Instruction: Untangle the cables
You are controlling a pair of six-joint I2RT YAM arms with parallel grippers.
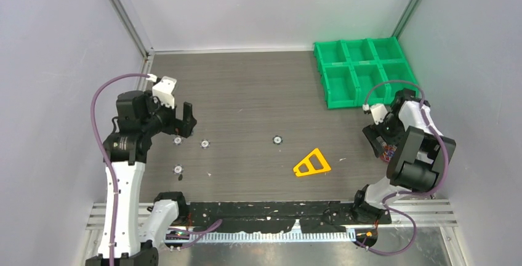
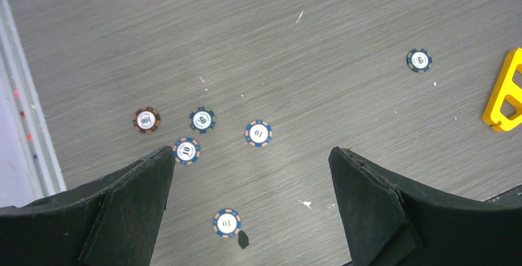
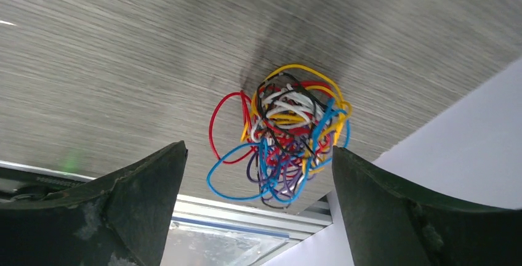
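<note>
Tabletop [image 1: 258,93]: dark woodgrain, with a green bin tray [image 1: 363,72] at the far right.

Right claw [image 3: 258,149] hangs over the task's thing, fingers spread wide, nothing between them. Left claw [image 2: 251,152] is also wide apart and empty, on the far left, well apart from the job.

The cables [image 3: 283,133] lie in one tight knot on the tabletop at its right edge, by the wall and the near rail. Red and blue loops stick out to one side.

I judge this the approach; nothing is separated yet. The next move calls for closing on the whole clump, and bringing the left claw across.

Yellow triangle [image 1: 311,164] and poker chips [image 2: 258,133] are no concern.
</note>
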